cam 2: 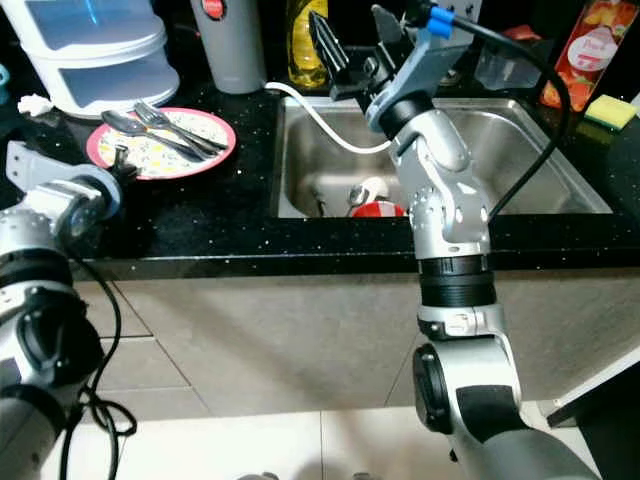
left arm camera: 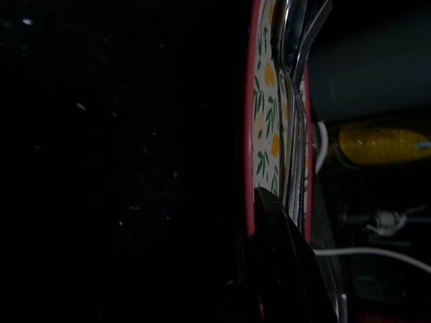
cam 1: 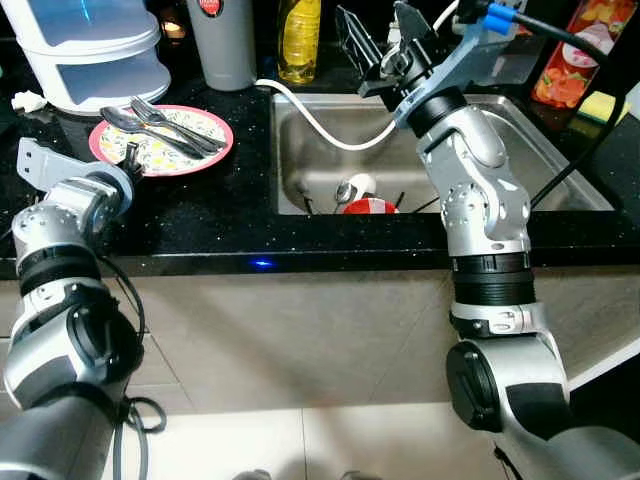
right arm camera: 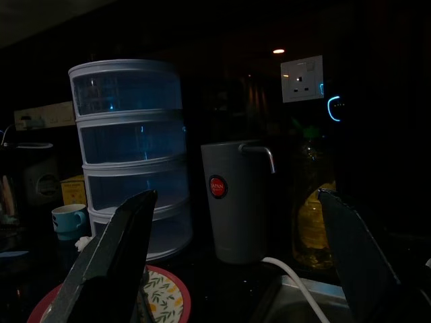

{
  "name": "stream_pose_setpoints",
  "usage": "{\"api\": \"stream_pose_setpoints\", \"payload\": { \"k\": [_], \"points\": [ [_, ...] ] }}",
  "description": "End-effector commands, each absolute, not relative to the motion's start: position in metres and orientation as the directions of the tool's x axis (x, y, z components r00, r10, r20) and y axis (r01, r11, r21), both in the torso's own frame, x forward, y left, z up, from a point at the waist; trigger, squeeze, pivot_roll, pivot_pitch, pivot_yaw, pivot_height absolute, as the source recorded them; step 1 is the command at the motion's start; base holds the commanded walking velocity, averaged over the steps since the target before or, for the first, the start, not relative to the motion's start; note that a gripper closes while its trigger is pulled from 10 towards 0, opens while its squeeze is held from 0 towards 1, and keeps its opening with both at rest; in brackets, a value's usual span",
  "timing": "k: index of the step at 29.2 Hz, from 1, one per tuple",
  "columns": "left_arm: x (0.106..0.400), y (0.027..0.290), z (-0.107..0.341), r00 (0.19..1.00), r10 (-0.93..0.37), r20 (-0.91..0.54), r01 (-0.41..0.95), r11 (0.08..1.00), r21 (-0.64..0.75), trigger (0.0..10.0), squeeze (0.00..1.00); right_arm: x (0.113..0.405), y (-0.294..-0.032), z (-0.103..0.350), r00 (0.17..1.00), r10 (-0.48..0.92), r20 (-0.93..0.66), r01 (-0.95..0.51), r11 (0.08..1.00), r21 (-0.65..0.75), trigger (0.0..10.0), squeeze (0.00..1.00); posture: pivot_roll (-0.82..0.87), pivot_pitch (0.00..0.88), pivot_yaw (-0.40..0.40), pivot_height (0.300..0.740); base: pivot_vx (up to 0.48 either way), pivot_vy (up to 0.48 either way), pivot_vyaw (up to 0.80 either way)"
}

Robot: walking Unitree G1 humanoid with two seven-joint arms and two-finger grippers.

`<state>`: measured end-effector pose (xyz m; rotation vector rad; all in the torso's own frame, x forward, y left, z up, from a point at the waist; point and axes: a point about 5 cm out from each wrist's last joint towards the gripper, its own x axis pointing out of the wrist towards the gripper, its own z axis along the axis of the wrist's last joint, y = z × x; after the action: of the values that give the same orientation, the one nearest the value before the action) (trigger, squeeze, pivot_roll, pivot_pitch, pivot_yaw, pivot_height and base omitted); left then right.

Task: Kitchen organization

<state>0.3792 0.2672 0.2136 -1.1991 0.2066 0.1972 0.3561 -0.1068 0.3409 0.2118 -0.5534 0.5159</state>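
The right claw (cam 1: 385, 40) hangs spread and empty above the sink (cam 1: 560, 170), likely repositioning, its fingers tilted up toward the back wall (left claw's state unreadable).

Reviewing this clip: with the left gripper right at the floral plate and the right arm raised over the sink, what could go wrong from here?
The spoon and fork lie loose across the plate; if the left gripper, at its near rim, tips or nudges it, they could slide onto the counter.

The right gripper, fingers open, hangs above the white hose leading into the sink; lowering could snag it.
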Motion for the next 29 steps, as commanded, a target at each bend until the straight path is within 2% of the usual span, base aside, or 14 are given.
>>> {"api": "stream_pose_setpoints", "payload": {
  "k": [1,3,4,5,9,12,17,25,29],
  "points": [
    [0.375,0.254,0.185,0.944,-0.033,-0.329,-0.302,0.32,-0.898,4.5,0.0,0.356,-0.105,0.339,0.729,0.417,0.543,-0.528,0.848,0.057,10.0,0.0,0.08,0.042,-0.033,0.74,0.0,0.0,0.0],
    [0.375,0.254,0.185,0.944,-0.033,-0.329,-0.302,0.32,-0.898,4.5,0.0,0.356,-0.105,0.339,0.729,0.417,0.543,-0.528,0.848,0.057,10.0,0.0,0.08,0.042,-0.033,0.74,0.0,0.0,0.0],
    [0.374,0.252,0.187,0.953,-0.039,-0.301,-0.274,0.315,-0.909,10.0,0.0,0.356,-0.105,0.339,0.727,0.419,0.543,-0.53,0.846,0.057,10.0,0.0,0.08,0.041,-0.036,0.74,0.0,0.0,0.0],
    [0.372,0.25,0.191,0.971,-0.048,-0.236,-0.212,0.298,-0.931,10.0,0.0,0.357,-0.103,0.339,0.725,0.425,0.542,-0.536,0.842,0.056,10.0,0.0,0.08,0.038,-0.043,0.74,0.0,0.0,0.0],
    [0.371,0.249,0.193,0.979,-0.052,-0.197,-0.175,0.28,-0.944,10.0,0.0,0.357,-0.103,0.339,0.723,0.429,0.541,-0.539,0.84,0.055,10.0,0.0,0.08,0.036,-0.046,0.74,0.0,0.0,0.0],
    [0.374,0.239,0.205,0.991,-0.078,-0.112,-0.088,0.266,-0.96,10.0,0.0,0.357,-0.101,0.34,0.719,0.437,0.541,-0.547,0.836,0.051,10.0,0.0,0.08,0.031,-0.051,0.74,0.0,0.0,0.0],
    [0.378,0.228,0.21,0.99,-0.105,-0.096,-0.066,0.258,-0.964,10.0,0.0,0.357,-0.099,0.339,0.717,0.443,0.539,-0.552,0.832,0.049,10.0,0.0,0.08,0.031,-0.051,0.74,0.0,0.0,0.0],
    [0.392,0.184,0.248,0.977,-0.213,0.002,0.059,0.258,-0.964,10.0,0.0,0.357,-0.098,0.339,0.716,0.449,0.535,-0.555,0.831,0.045,10.0,0.0,0.07,0.033,-0.053,0.74,0.0,0.0,0.0],
    [0.394,0.174,0.262,0.973,-0.227,0.038,0.101,0.276,-0.956,10.0,0.0,0.356,-0.099,0.338,0.718,0.447,0.534,-0.552,0.833,0.045,10.0,0.0,0.07,0.037,-0.048,0.74,0.0,0.0,0.0]
  ]
}}
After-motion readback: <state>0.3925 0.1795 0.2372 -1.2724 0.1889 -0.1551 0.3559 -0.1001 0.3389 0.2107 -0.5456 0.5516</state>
